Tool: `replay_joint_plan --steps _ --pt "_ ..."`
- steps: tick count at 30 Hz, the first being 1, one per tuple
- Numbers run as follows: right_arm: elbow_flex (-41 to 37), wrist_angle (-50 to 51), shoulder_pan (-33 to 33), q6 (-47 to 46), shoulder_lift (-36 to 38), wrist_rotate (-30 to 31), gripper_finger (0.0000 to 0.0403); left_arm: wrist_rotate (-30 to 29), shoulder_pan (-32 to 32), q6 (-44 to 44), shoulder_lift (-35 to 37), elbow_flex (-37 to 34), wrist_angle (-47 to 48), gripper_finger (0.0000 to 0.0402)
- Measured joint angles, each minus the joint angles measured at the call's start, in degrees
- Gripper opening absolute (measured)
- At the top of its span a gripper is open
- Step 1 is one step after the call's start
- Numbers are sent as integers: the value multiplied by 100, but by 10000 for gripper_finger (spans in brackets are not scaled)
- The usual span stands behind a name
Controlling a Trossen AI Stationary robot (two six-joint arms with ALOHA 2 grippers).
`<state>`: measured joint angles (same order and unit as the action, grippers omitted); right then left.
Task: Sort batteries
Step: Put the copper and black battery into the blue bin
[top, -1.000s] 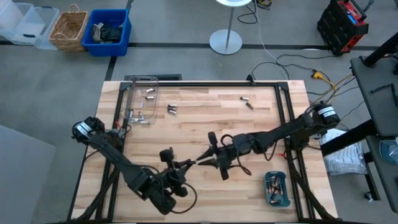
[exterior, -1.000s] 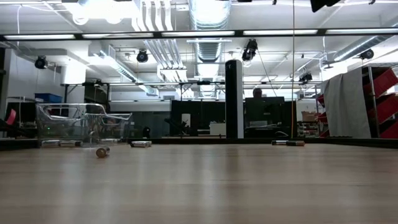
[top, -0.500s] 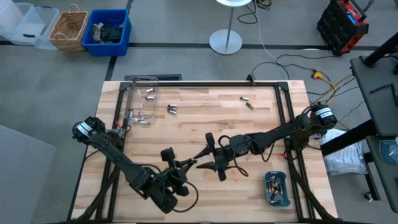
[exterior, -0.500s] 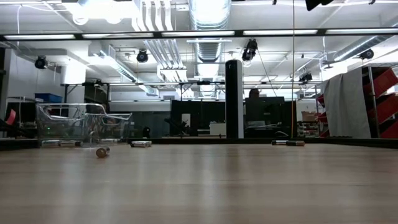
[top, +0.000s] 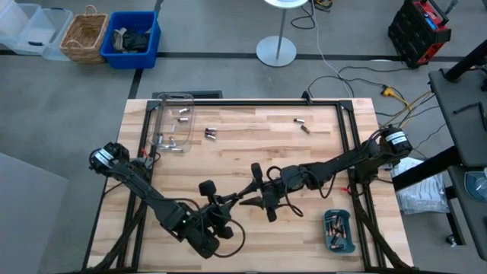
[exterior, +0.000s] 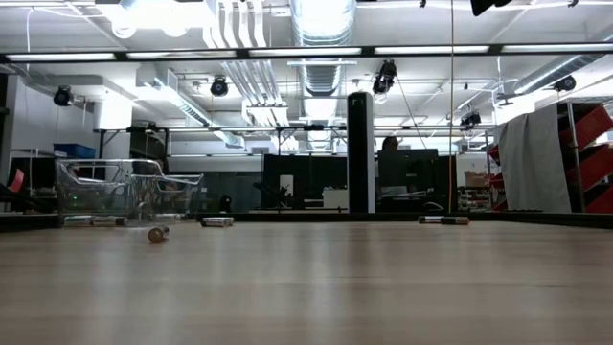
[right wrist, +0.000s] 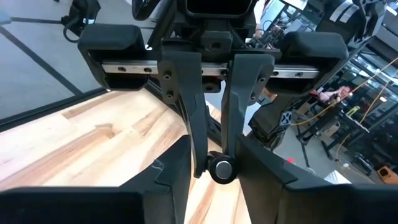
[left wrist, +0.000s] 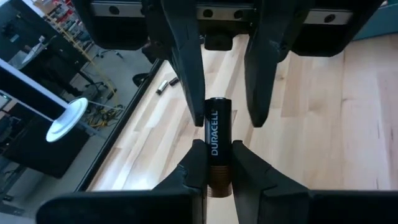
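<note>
On the counter's (top: 228,152) far left, a clear plastic box (top: 173,122) holds a few batteries (top: 183,114); 2 more loose cells (top: 210,134) lie just beside it. Nearer the front middle, the left hand (top: 234,199) is closed on a Duracell battery (left wrist: 217,144), its black-and-copper body reading "DURACELL" lengthwise between the fingers (left wrist: 196,163). The right hand (top: 248,192) meets it tip to tip, its fingers (left wrist: 186,56) spread around the battery's far end without closing. Farther right, 2 cells (top: 302,123) lie near the far edge, and a teal tray (top: 339,232) of batteries sits at the front right corner.
</note>
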<state>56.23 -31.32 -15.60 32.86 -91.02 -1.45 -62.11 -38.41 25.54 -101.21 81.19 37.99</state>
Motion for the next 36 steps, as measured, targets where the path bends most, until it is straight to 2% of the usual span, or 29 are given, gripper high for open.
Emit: replay_joint_plan --steps 7,17,29,36 --pt "-4 108 1 167 0 -13 96 96 0 -384 0 -2 -380 23" --pt "-13 128 -1 245 0 -22 100 170 0 -449 0 0 -479 23" --pt "-13 197 -1 282 0 -11 54 186 0 -417 0 -2 -467 23" --pt "-13 215 5 253 0 5 54 148 11 -175 0 -2 -444 57"
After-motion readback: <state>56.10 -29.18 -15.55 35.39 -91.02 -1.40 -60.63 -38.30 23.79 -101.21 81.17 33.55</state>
